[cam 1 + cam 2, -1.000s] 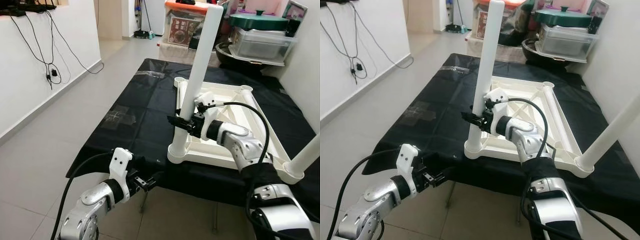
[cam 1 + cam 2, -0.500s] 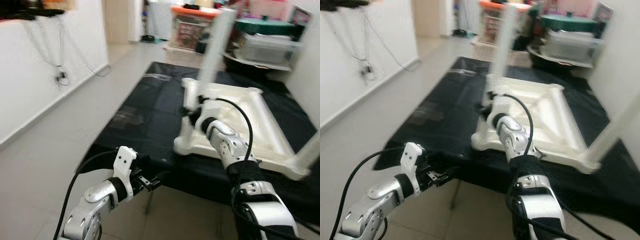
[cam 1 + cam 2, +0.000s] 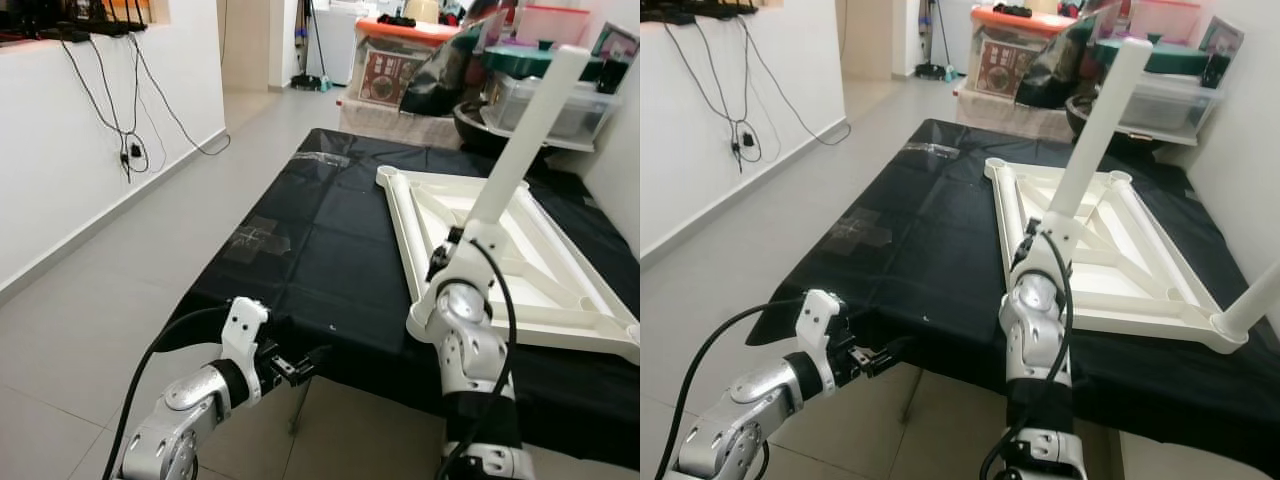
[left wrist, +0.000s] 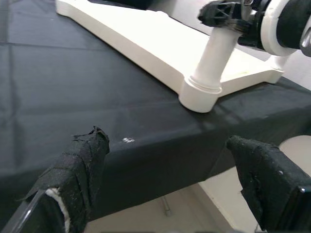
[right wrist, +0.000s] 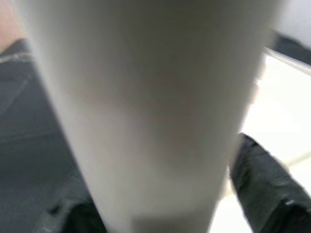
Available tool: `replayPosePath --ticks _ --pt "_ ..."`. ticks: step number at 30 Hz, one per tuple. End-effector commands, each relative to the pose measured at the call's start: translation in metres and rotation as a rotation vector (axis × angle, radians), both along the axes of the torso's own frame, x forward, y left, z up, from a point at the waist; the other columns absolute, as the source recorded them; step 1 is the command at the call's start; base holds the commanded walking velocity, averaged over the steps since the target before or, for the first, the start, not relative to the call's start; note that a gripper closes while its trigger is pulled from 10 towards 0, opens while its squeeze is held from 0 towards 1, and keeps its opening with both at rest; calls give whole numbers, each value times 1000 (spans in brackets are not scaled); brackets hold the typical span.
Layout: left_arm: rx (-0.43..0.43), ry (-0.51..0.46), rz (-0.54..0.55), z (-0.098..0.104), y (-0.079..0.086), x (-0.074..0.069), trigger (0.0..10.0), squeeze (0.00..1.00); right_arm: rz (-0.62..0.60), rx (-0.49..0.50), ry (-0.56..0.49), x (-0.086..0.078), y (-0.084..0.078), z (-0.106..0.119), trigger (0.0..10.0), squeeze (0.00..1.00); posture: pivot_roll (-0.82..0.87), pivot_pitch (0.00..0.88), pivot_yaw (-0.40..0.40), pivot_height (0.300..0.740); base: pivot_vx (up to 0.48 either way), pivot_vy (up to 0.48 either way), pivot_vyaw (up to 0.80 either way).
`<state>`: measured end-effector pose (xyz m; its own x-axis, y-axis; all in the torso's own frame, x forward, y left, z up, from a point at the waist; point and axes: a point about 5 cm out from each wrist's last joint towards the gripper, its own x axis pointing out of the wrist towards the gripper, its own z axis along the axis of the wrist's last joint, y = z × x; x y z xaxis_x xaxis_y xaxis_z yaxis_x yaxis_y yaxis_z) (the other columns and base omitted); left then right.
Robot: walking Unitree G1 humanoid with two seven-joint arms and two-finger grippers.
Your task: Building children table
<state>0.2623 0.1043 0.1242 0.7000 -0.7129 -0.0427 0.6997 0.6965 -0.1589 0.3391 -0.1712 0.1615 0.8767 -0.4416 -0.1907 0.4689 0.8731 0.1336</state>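
Note:
A white children's table (image 3: 560,318) lies upside down on a black-covered table (image 3: 300,250). A long white leg (image 3: 510,160) stands in its near left corner socket (image 4: 201,94), leaning right. My right gripper (image 3: 441,262) is shut on this leg just above the socket; the right wrist view has the leg (image 5: 146,97) between its black fingers (image 5: 265,187). A second leg (image 3: 1252,303) rises from the near right corner. My left gripper (image 3: 305,360) hangs open at the table's front edge, with nothing between its fingertips (image 4: 95,143).
Storage boxes (image 3: 385,65), a green-lidded container (image 3: 1170,55) and a dark bag (image 3: 440,85) crowd the far end. Cables (image 3: 130,150) hang on the white wall at left. Tiled floor (image 3: 90,300) lies open to the left of the table.
The camera view has shifted only slightly, but the white table has turned. My right arm now stands upright before the corner, still holding the leg, which leans further right. The left arm has barely moved.

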Motion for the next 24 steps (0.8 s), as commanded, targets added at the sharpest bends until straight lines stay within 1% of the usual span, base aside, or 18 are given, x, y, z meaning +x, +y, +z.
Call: replayPosePath --ticks 1,2,5,6,7,8,9,11,12,14,15,16,17,18,19,21,23,24 --pt "9 5 1 -3 1 1 10000 0 -24 13 -13 0 -4 4 10000 1000 74 0 -95 740 0 0 0" --pt "5 5 -1 -4 -1 -1 10000 0 28 -9 -83 3 -1 20 10000 1000 67 0 -98 740 0 0 0" --pt "3 6 -2 -4 -2 -1 10000 0 45 -26 -112 5 -5 26 10000 1000 67 0 -101 740 0 0 0" --pt "2 8 -2 -5 -3 -2 10000 0 84 -13 -141 9 -11 32 10000 596 70 0 -102 740 0 0 0" --pt "2 8 -2 -5 -3 -2 10000 0 84 -13 -141 9 -11 32 10000 596 70 0 -102 740 0 0 0" --pt "2 8 -1 -5 -3 -2 10000 0 135 10 -189 14 -18 41 10000 0 72 0 -105 740 0 0 0" --pt "2 8 1 -6 -3 -2 10000 0 177 19 -247 17 -25 50 10000 0 73 0 -107 740 0 0 0" --pt "2 8 2 -6 -3 -2 10000 0 204 21 -287 18 -29 56 10000 0 73 0 -107 740 0 0 0" --pt "2 7 3 -5 -2 -1 10000 0 285 -24 -369 19 -33 70 10000 0 68 0 -104 740 0 0 0" --pt "2 7 3 -5 -2 -1 10000 0 285 -24 -369 19 -33 70 10000 0 68 0 -104 740 0 0 0" --pt "6 9 0 -7 -2 -1 10000 0 607 -111 -435 21 -32 81 10000 0 53 0 -93 740 0 0 0" --pt "6 9 0 -7 -2 -1 10000 0 607 -111 -435 21 -32 81 10000 0 53 0 -93 740 0 0 0" --pt "7 9 -6 -7 -3 0 10000 0 754 -125 -420 22 -29 79 10000 0 53 0 -93 740 0 0 0" --pt "7 9 -6 -7 -3 0 10000 0 754 -125 -420 22 -29 79 10000 0 53 0 -93 740 0 0 0" --pt "7 8 -10 -7 -4 0 10000 0 880 -136 -384 22 -23 72 10000 0 57 0 -98 740 0 0 0" --pt "4 4 -8 -6 -5 3 10000 0 1046 -163 -326 23 -6 61 10000 0 66 0 -102 740 0 0 0" --pt "4 3 -5 -5 -5 4 10000 0 1094 -175 -312 24 2 58 10000 0 66 0 -102 740 0 0 0" --pt "4 3 -3 -6 -4 4 10000 0 1163 -184 -305 24 14 57 10000 0 66 0 -104 740 0 0 0"
